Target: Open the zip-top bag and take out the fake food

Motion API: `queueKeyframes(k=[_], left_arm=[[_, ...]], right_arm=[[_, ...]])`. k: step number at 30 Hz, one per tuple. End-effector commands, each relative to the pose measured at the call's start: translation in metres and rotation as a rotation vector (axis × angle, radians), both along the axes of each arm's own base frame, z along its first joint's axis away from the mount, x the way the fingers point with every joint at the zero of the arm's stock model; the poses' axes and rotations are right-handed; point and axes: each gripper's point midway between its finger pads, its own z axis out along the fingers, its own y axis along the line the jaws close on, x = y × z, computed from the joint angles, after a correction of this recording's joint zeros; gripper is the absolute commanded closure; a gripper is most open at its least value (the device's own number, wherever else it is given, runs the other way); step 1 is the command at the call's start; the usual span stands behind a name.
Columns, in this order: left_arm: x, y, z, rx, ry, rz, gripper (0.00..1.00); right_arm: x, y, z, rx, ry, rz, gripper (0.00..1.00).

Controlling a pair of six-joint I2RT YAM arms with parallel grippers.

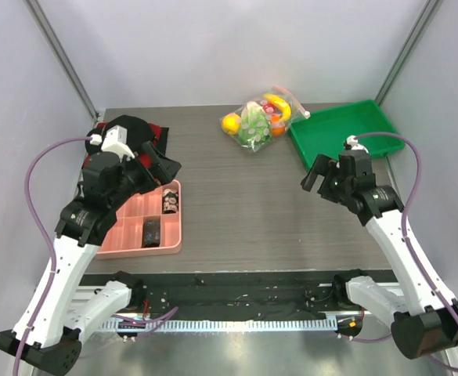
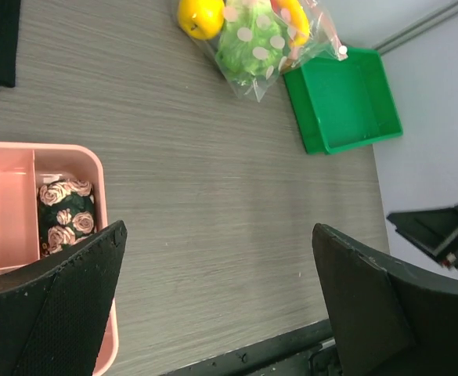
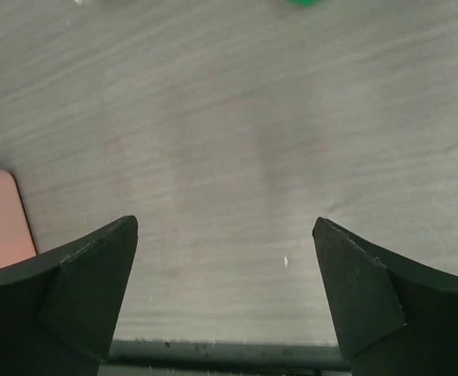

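The zip-top bag [image 1: 261, 119] lies at the back of the table, clear and crinkly with pale dots, its white slider [image 1: 306, 114] against the green tray. Inside it the fake food shows: a lemon [image 1: 230, 123], a green cabbage [image 1: 254, 125], a banana [image 1: 278, 104] and an orange [image 1: 278, 130]. The left wrist view has the bag [image 2: 261, 41] at its top edge. My left gripper [image 1: 163, 164] hangs open over the pink tray, far left of the bag. On the right, my right gripper [image 1: 316, 172] is open above bare table, in front of the bag. Nothing sits between either pair of fingers.
A green tray [image 1: 343, 131] stands at the back right, touching the bag. A pink compartment tray [image 1: 135, 223] with small dark floral items [image 1: 170, 202] sits front left. Dark and red cloth [image 1: 131, 129] lies at the back left. The table's front edge carries a black rail [image 1: 236, 286].
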Motion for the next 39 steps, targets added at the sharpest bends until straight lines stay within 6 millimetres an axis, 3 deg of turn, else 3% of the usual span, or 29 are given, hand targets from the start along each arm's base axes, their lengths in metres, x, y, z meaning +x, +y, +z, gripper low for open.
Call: queueKeyframes(k=[1, 3, 5, 7, 8, 10, 11, 12, 13, 14, 17, 18, 21, 24, 25, 27, 29, 30, 31, 32, 33, 35, 37, 38, 39], left_arm=[[-0.004, -0.008, 0.020, -0.003, -0.054, -0.072, 0.00], [0.001, -0.013, 0.018, -0.002, -0.050, -0.088, 0.00], [0.003, -0.021, 0.021, -0.022, -0.054, -0.127, 0.00], [0.005, -0.030, 0.017, -0.063, -0.037, -0.154, 0.00], [0.002, -0.038, 0.018, -0.091, -0.036, -0.193, 0.00], [0.004, -0.045, 0.015, -0.119, -0.036, -0.219, 0.00], [0.004, -0.046, 0.013, -0.121, -0.032, -0.228, 0.00], [0.003, -0.048, 0.010, -0.122, -0.027, -0.238, 0.00], [0.004, -0.048, 0.007, -0.117, -0.019, -0.242, 0.01], [0.003, -0.049, 0.005, -0.113, -0.019, -0.248, 0.01], [0.004, -0.049, 0.004, -0.097, -0.024, -0.252, 0.01], [0.003, -0.049, 0.004, -0.097, -0.024, -0.255, 0.01], [0.003, -0.052, 0.008, -0.107, -0.028, -0.273, 0.02], [0.001, -0.056, 0.011, -0.122, -0.027, -0.293, 0.03], [0.000, -0.056, 0.012, -0.125, -0.029, -0.295, 0.03], [0.000, -0.056, 0.012, -0.131, -0.031, -0.297, 0.03], [-0.002, -0.057, 0.010, -0.132, -0.028, -0.300, 0.04], [-0.002, -0.056, 0.009, -0.132, -0.027, -0.298, 0.04], [-0.002, -0.056, 0.009, -0.131, -0.027, -0.297, 0.04], [-0.002, -0.056, 0.008, -0.132, -0.024, -0.301, 0.04], [-0.003, -0.057, 0.009, -0.133, -0.027, -0.307, 0.04], [-0.003, -0.060, 0.013, -0.134, -0.039, -0.328, 0.06], [0.000, -0.065, 0.018, -0.125, -0.046, -0.355, 0.07], [0.002, -0.068, 0.019, -0.118, -0.048, -0.372, 0.09], [0.004, -0.076, 0.015, -0.115, -0.026, -0.411, 0.09]], right_arm=[[0.064, 0.008, 0.008, 0.044, -0.136, -0.043, 0.00], [0.094, 0.015, 0.016, 0.073, -0.206, -0.018, 0.00], [0.130, 0.008, 0.009, 0.072, -0.210, -0.048, 0.00], [0.168, 0.012, 0.029, 0.116, -0.296, -0.028, 0.00], [0.186, 0.006, 0.009, 0.123, -0.249, -0.039, 0.01], [0.218, 0.005, 0.026, 0.128, -0.330, -0.038, 0.00], [0.234, 0.005, 0.006, 0.129, -0.304, -0.042, 0.00], [0.252, 0.006, 0.021, 0.158, -0.373, -0.023, 0.00], [0.262, 0.003, 0.013, 0.170, -0.371, -0.033, 0.00], [0.274, 0.001, -0.008, 0.201, -0.335, -0.062, 0.00], [0.305, -0.005, -0.008, 0.262, -0.410, -0.068, 0.00], [0.322, -0.007, -0.015, 0.250, -0.431, -0.065, 0.00], [0.347, -0.012, -0.030, 0.238, -0.443, -0.087, 0.02], [0.364, -0.015, -0.017, 0.253, -0.538, -0.096, 0.07], [0.369, -0.012, -0.025, 0.265, -0.534, -0.088, 0.11], [0.380, -0.011, -0.015, 0.271, -0.577, -0.081, 0.18], [0.389, -0.003, -0.041, 0.299, -0.504, -0.052, 0.38], [0.399, 0.001, -0.024, 0.302, -0.529, -0.025, 0.46], [0.400, 0.005, -0.031, 0.311, -0.511, -0.009, 0.59], [0.399, 0.013, -0.023, 0.329, -0.530, 0.029, 0.64], [0.395, 0.018, -0.024, 0.330, -0.532, 0.046, 0.81], [0.386, 0.025, -0.003, 0.321, -0.562, 0.089, 0.94], [0.373, 0.036, 0.012, 0.351, -0.579, 0.172, 0.99], [0.358, 0.052, 0.034, 0.368, -0.601, 0.282, 0.99], [0.348, 0.059, 0.041, 0.369, -0.600, 0.340, 0.99]])
